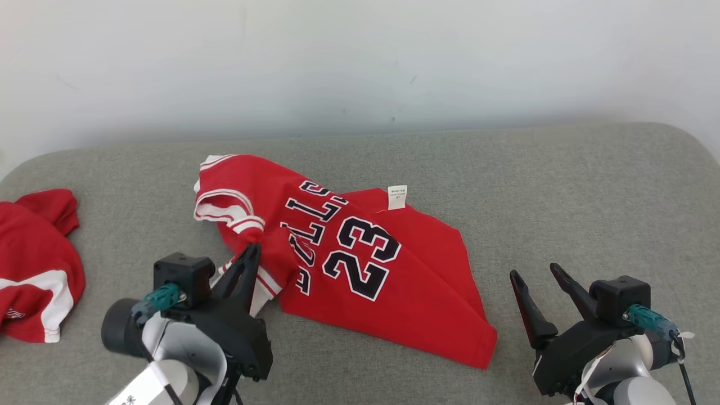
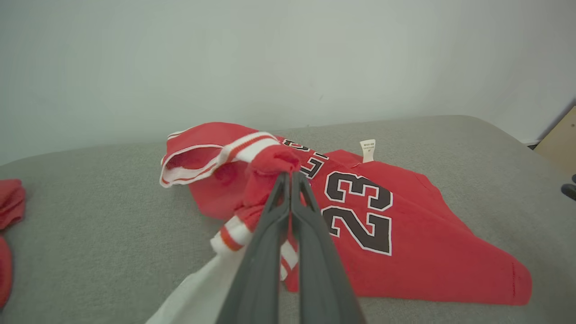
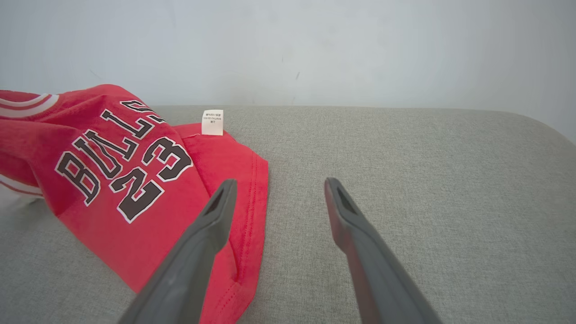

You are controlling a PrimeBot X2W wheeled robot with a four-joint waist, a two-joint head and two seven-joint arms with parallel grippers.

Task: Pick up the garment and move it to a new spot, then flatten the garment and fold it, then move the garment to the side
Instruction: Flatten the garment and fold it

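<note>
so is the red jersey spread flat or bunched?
Bunched. The red number-23 basketball jersey is crumpled at its striped end, pinched by the left gripper, fingers shut; the hem end lies flatter on the grey fabric cushion.

jersey (image 1: 349, 253) | text BULLS | number 23 | white tag (image 1: 397, 197) | print illegible

Red jersey (image 1: 360, 264), black-and-white numerals.

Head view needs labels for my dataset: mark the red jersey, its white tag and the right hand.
red jersey (image 1: 360, 256): head view, on the printed number.
white tag (image 1: 397, 197): head view, middle of the tag.
right hand (image 1: 534, 270): head view, midway between its open fingertips.
</note>
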